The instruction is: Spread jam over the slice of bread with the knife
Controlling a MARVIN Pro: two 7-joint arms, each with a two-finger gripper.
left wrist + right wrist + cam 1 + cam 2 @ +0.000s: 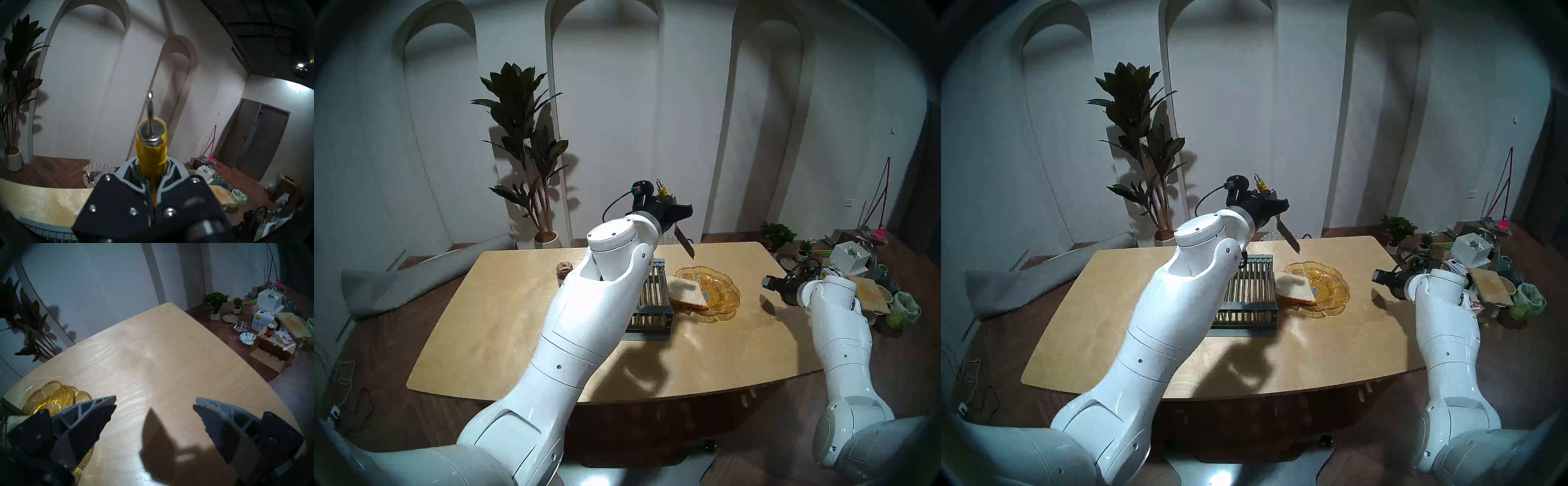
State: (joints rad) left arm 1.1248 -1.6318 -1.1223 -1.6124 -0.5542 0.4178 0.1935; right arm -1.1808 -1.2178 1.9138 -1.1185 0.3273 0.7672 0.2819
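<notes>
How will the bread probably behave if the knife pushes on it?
The bread lies half on the dish rim, one side hanging off, so it would likely sag or slide under pressure. It looks soft, so it could tear. The dish looks like light glass and might shift.

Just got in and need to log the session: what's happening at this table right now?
The left tool is shut on a yellow-handled knife, held in the air with the blade slanting down above an amber glass dish. A slice of bread lies partly on that dish, leaning against a metal rack. A small jam jar stands on the wooden table. The right tool is open and holds nothing, off to the dish's side.
</notes>
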